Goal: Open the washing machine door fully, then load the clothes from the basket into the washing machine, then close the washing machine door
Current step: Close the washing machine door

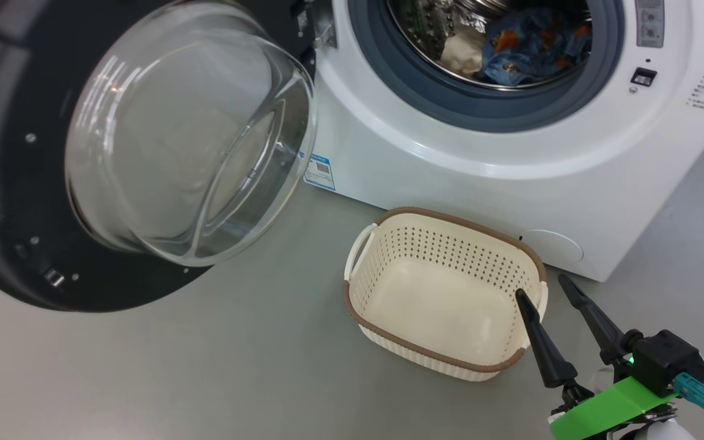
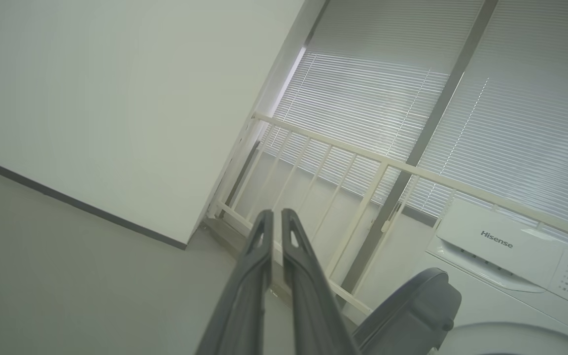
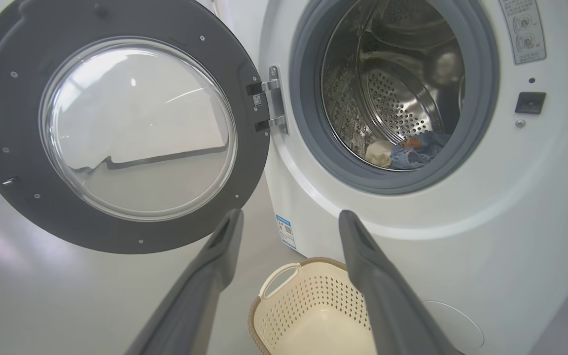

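Observation:
The washing machine door [image 1: 16, 183] [image 3: 116, 133] stands swung wide open to the left, its glass bowl bulging out. Inside the steel drum of the white washing machine [image 1: 511, 159] [image 3: 486, 222] lie the blue printed clothes [image 1: 535, 46] [image 3: 414, 153]. The cream basket [image 1: 443, 293] [image 3: 308, 315] sits on the floor in front of the machine with nothing in it. My right gripper [image 1: 544, 290] [image 3: 289, 219] is open, hovering just right of the basket's rim. My left gripper [image 2: 276, 217] is shut on nothing, held off to the left of the machine and aimed at a railing and wall.
A grey floor [image 1: 205, 366] spreads left of and in front of the basket. In the left wrist view a white railing [image 2: 363, 158] stands before window blinds [image 2: 511, 98], with a white wall [image 2: 116, 98] to the left and the door's dark edge [image 2: 412, 310] low down.

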Tool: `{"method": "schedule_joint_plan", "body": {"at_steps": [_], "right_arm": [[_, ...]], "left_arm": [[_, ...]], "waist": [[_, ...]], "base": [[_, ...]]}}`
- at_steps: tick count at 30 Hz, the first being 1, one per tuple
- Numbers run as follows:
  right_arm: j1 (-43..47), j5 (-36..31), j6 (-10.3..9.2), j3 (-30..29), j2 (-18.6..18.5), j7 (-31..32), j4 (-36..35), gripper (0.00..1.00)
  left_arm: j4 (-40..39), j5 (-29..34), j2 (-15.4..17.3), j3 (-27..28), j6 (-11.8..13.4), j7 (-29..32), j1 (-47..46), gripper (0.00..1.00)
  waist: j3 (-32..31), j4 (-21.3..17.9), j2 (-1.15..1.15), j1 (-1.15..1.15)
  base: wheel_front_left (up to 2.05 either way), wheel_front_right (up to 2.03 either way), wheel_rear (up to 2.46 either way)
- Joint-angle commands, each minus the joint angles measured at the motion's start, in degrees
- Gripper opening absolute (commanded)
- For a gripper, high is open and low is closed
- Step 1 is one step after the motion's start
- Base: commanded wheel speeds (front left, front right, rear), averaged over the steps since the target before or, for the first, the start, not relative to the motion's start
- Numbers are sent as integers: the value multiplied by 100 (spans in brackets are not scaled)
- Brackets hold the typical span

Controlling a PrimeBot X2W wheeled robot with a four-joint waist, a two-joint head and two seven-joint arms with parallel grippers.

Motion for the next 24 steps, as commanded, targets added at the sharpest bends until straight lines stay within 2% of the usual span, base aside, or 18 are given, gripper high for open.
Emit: {"method": "schedule_joint_plan", "body": {"at_steps": [1,4,10,16,24], "right_arm": [[-148,-73,25,64,-101,-47,-151,100],[-224,-77,25,93,-123,-47,-155,100],[-349,-90,25,122,-161,-47,-157,100],[-411,-110,25,92,-221,-47,-162,100],[-426,-142,25,57,-239,-47,-163,100]], "left_arm": [[177,-349,424,85,-11,256,-415,0],[825,-967,664,-20,-11,808,-866,0],[1737,-1500,1068,-449,-12,1883,-1442,0],[2236,-1786,1335,-893,-12,2965,-1800,0],[2430,-2120,1418,-1327,-12,4148,-2027,0]], "waist": [[132,-138,0,0],[219,-244,0,0],[371,-380,0,0],[483,-405,0,0],[500,-353,0,0]], "base": [[0,0,0],[0,0,0],[0,0,0],[0,0,0],[0,0,0]]}}
